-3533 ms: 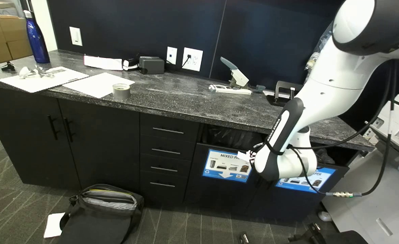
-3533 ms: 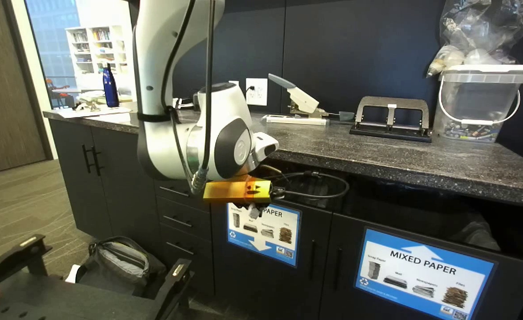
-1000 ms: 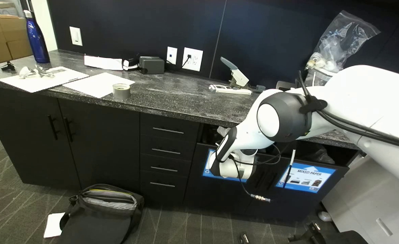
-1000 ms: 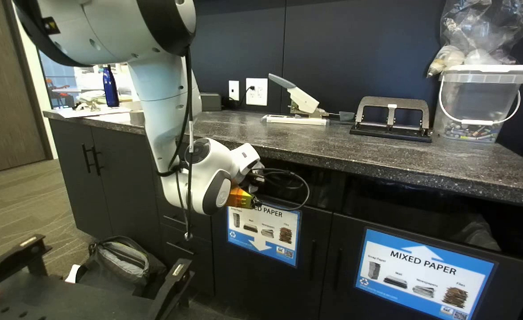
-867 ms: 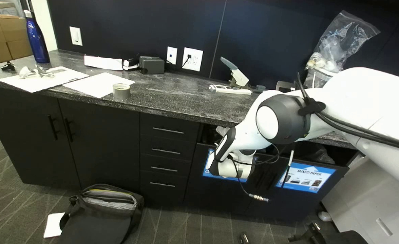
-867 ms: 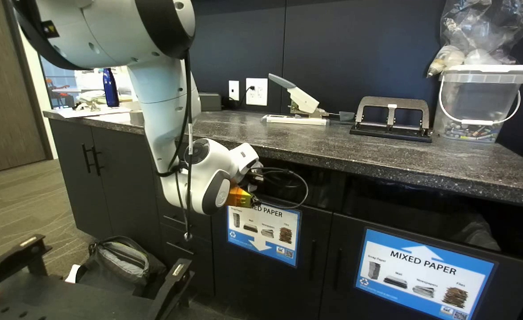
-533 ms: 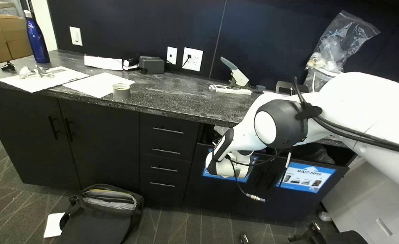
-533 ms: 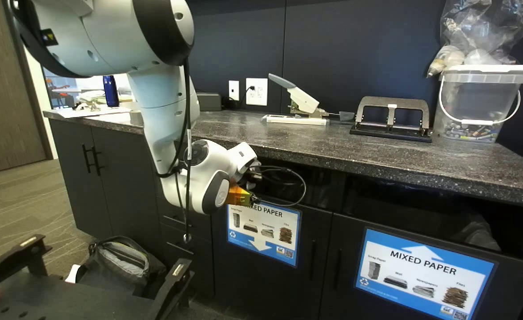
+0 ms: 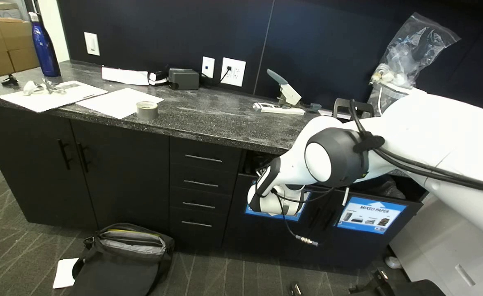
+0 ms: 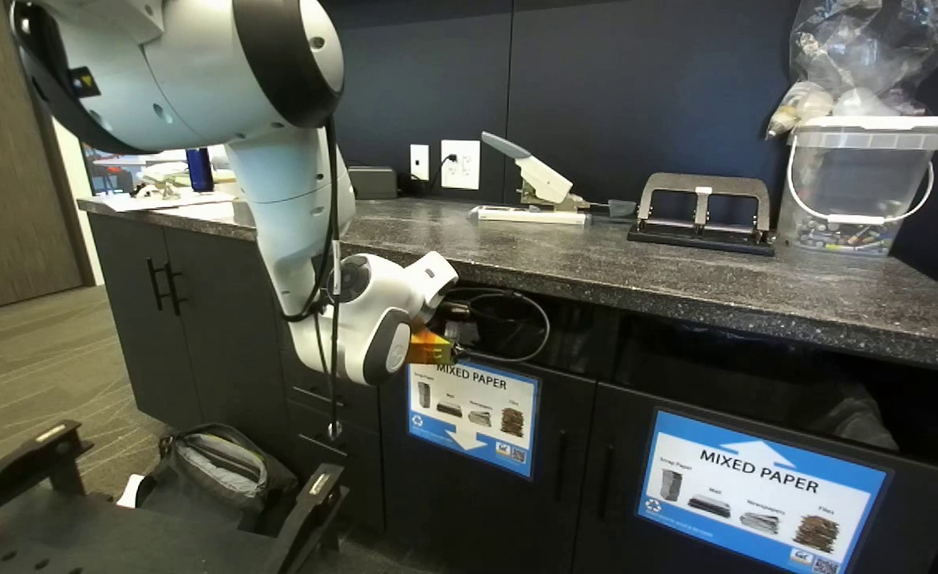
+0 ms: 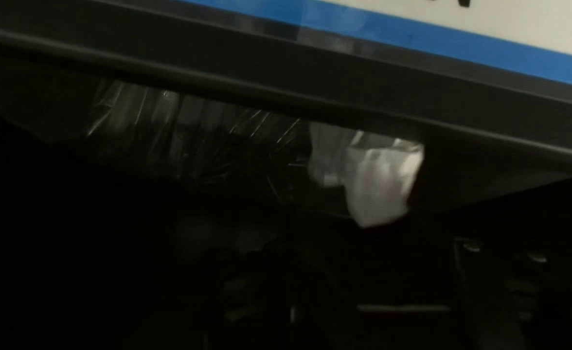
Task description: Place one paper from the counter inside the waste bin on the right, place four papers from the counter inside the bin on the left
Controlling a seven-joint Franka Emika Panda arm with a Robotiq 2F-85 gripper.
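Note:
My gripper (image 11: pixel 364 262) reaches into the left bin's opening (image 9: pixel 256 162), above the front with the MIXED PAPER sign (image 10: pixel 477 414). In the wrist view its dark fingers are dim but stand wide apart. A crumpled white paper (image 11: pixel 382 187) shows inside the bin against the dark liner (image 11: pixel 169 121), clear of both fingers. In an exterior view the hand hides the fingertips. The right bin (image 10: pixel 764 486) has the same kind of sign. On the counter (image 9: pixel 208 117), small whitish crumpled things (image 9: pixel 40 87) lie on a flat sheet; what they are I cannot tell.
The counter's edge (image 10: pixel 565 279) overhangs the bin openings closely. On it stand a stapler (image 10: pixel 541 187), a hole punch (image 10: pixel 700 211), a clear bucket (image 10: pixel 856 183), a tape roll (image 9: pixel 147 110) and a blue bottle (image 9: pixel 44 47). A black bag (image 9: pixel 126 259) lies on the floor.
My gripper has opened and the paper has come away from it. The white paper seen at the left bin's opening no longer shows there in the exterior view. The arm has sunk slightly.

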